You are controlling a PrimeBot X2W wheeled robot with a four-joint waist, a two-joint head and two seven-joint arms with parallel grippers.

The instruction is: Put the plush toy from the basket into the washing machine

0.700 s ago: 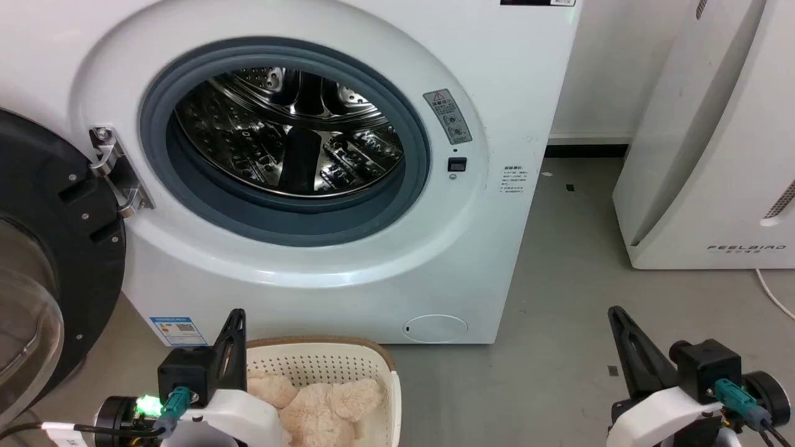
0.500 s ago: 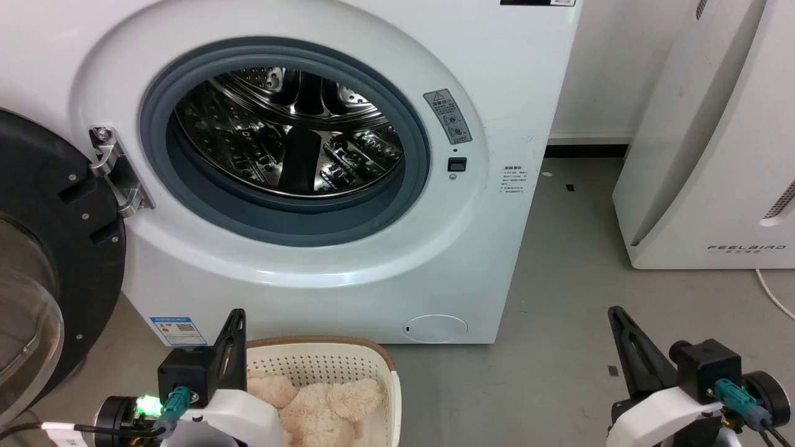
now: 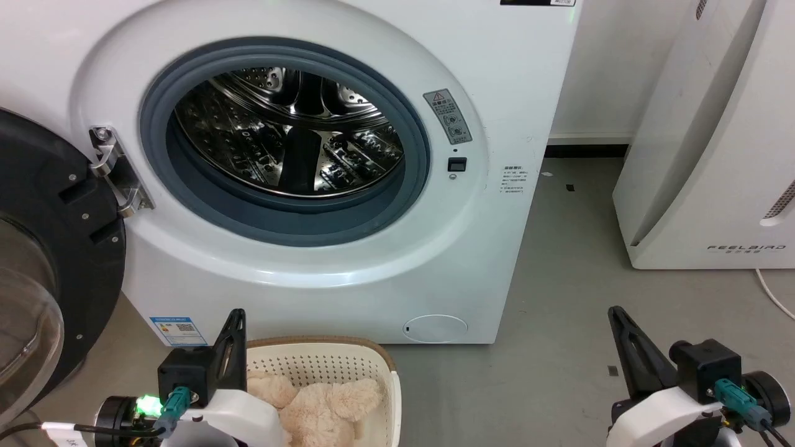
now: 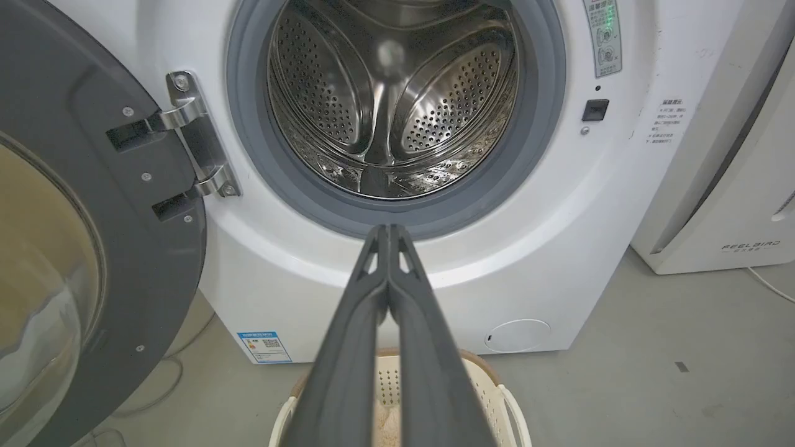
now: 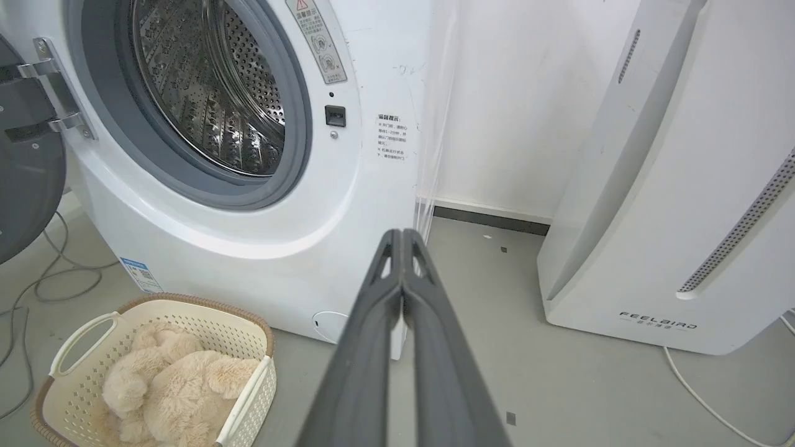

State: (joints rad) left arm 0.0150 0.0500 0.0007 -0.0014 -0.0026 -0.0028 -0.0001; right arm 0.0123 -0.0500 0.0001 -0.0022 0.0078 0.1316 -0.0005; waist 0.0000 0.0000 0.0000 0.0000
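Observation:
The cream-beige plush toy (image 3: 323, 405) (image 5: 174, 388) lies curled in the cream-white basket (image 3: 379, 361) (image 5: 74, 344) on the floor before the washing machine (image 3: 435, 261) (image 5: 261, 248). The machine's dark round door (image 3: 56, 248) (image 4: 93, 248) hangs open to the left, baring the steel drum (image 3: 292, 133) (image 4: 391, 105). My left gripper (image 3: 235, 318) (image 4: 388, 231) is shut and empty, held above the basket's left side. My right gripper (image 3: 613, 312) (image 5: 402, 234) is shut and empty over bare floor to the right.
A white slanted appliance marked FEELBIRD (image 3: 714, 155) (image 5: 671, 186) stands at the right, with a white cable (image 3: 773, 295) on the floor beside it. Grey cables (image 5: 43, 273) lie on the floor left of the washer. Grey floor lies between the two appliances.

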